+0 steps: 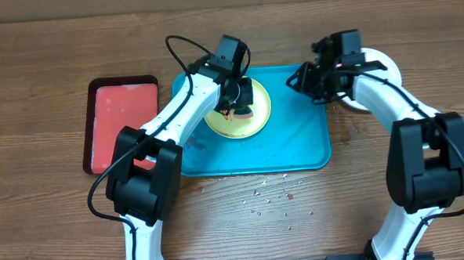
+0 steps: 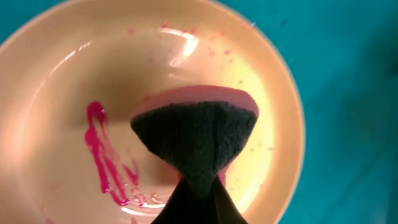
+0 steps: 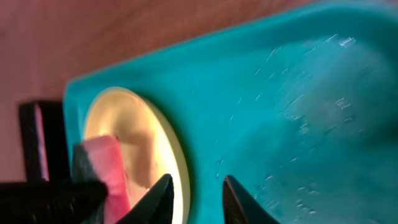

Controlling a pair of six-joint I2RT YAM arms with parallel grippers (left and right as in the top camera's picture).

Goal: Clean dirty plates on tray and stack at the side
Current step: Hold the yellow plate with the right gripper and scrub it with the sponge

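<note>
The yellow-green plate (image 1: 233,128) lies on the teal tray (image 1: 303,135), left of its middle. My left gripper (image 1: 236,105) is shut on a pink sponge with a dark scrub side (image 2: 196,134) and presses it into the plate (image 2: 261,106). Red sauce smears (image 2: 99,149) remain left of the sponge. My right gripper (image 1: 296,82) is open and empty above the tray's far right part; in the right wrist view its fingers (image 3: 196,190) frame the plate's rim (image 3: 134,130) and the tray (image 3: 280,124). A white plate (image 1: 380,67) lies off the tray at the right. The light blue plate is not visible.
A smaller dark-rimmed red tray (image 1: 122,123) lies left of the teal tray and also shows in the right wrist view (image 3: 40,134). Crumbs and red specks (image 1: 270,195) are scattered on the wooden table in front of the tray.
</note>
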